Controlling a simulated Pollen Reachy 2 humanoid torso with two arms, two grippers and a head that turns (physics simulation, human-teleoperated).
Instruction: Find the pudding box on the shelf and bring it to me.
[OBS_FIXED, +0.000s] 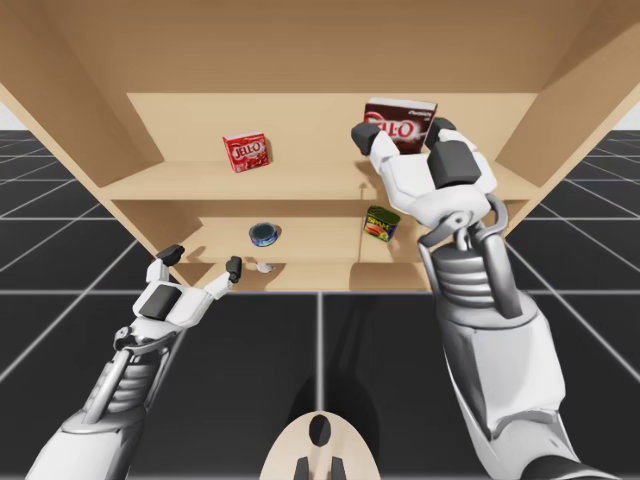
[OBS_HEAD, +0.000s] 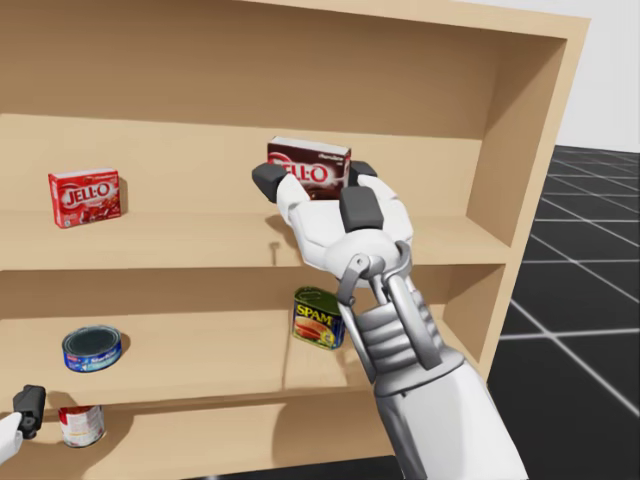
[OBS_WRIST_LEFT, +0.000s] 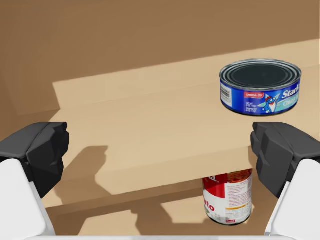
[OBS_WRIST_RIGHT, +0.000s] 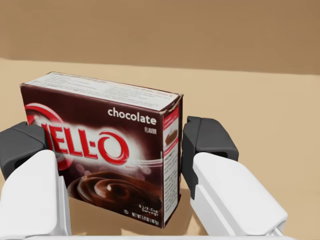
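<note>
The brown pudding box (OBS_FIXED: 400, 120) (OBS_HEAD: 310, 163) stands on the top board of the wooden shelf (OBS_FIXED: 200, 186), right of its middle. My right gripper (OBS_FIXED: 401, 138) (OBS_HEAD: 315, 180) is shut on it, one finger on each short side. From the right wrist the brown pudding box (OBS_WRIST_RIGHT: 105, 150) sits between the fingers (OBS_WRIST_RIGHT: 207, 142) of my right gripper (OBS_WRIST_RIGHT: 114, 145), a little askew. My left gripper (OBS_FIXED: 202, 260) (OBS_WRIST_LEFT: 160, 150) hangs open and holds nothing, in front of the middle board's left end.
A red box (OBS_FIXED: 245, 153) (OBS_HEAD: 85, 197) stands left on the top board. On the middle board lie a flat blue can (OBS_FIXED: 264, 234) (OBS_WRIST_LEFT: 260, 87) and a rectangular tin (OBS_FIXED: 382, 222) (OBS_HEAD: 318, 317). Below is a red can (OBS_FIXED: 264, 267) (OBS_WRIST_LEFT: 227, 197). The shelf's side walls close both ends.
</note>
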